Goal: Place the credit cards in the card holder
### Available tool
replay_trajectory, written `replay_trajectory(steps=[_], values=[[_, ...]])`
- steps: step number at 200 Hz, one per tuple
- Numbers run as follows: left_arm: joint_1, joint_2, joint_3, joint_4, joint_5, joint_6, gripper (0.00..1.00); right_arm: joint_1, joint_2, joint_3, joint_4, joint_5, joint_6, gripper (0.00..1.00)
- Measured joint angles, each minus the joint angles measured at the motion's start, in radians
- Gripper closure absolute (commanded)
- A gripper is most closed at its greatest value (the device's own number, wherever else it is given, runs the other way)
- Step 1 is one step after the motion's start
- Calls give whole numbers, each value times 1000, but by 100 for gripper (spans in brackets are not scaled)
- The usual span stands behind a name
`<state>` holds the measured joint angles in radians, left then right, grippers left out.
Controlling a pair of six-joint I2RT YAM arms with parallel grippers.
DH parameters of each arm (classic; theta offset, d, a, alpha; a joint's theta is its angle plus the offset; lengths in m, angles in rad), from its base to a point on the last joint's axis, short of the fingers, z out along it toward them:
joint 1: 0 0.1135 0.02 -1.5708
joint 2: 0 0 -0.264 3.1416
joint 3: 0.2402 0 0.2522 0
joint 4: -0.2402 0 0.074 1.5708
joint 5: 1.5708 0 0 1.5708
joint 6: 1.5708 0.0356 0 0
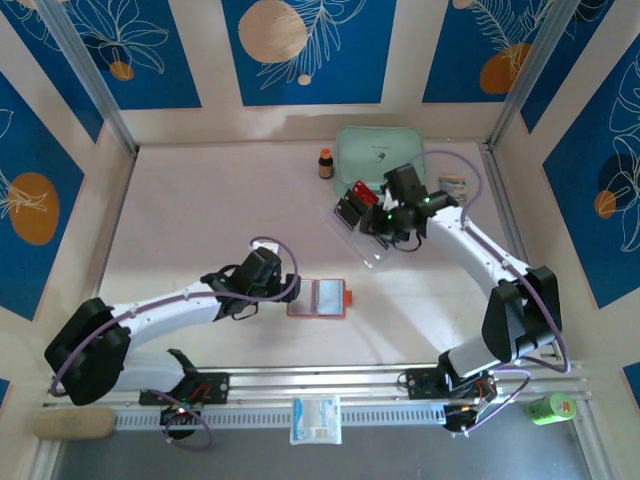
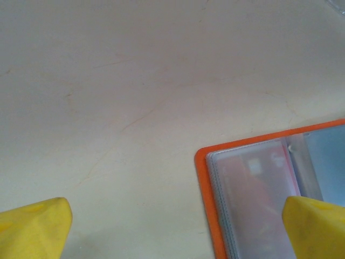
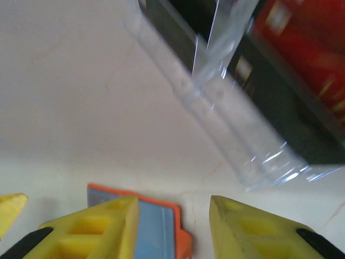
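Orange wallet lies open and flat on the table, just below centre in the top view, clear sleeves facing up. A reddish shape shows under one sleeve in the left wrist view; can't tell if it's a card.

Cards, red and black, sit in the clear tray up and right of the wallet, well apart from it. In the right wrist view the black ones are against the tray wall and the red ones are at upper right.

Left hand is just left of the wallet, fingers spread fully wide with nothing between them. One tip overlaps the wallet at lower right of the left wrist view.

Right hand is over the tray, fingers partly apart, holding nothing.

Mint pouch is above the tray, with a small brown bottle just left of it. Green can is in the lower right corner, white packet at bottom centre.
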<state>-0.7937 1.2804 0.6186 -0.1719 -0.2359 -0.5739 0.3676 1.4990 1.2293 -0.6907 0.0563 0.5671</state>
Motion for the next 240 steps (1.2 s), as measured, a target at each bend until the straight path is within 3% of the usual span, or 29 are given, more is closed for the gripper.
replay_trajectory(steps=[30, 100, 163, 240], values=[[0, 14, 12, -3, 0, 0, 0, -60, 100, 142, -61, 32, -100, 62], [0, 19, 18, -14, 0, 6, 0, -59, 269, 258, -169, 139, -240, 69], [0, 13, 18, -29, 0, 7, 0, -25, 336, 279, -186, 203, -292, 70], [0, 10, 18, -30, 0, 6, 0, -10, 338, 279, -189, 214, -319, 85]])
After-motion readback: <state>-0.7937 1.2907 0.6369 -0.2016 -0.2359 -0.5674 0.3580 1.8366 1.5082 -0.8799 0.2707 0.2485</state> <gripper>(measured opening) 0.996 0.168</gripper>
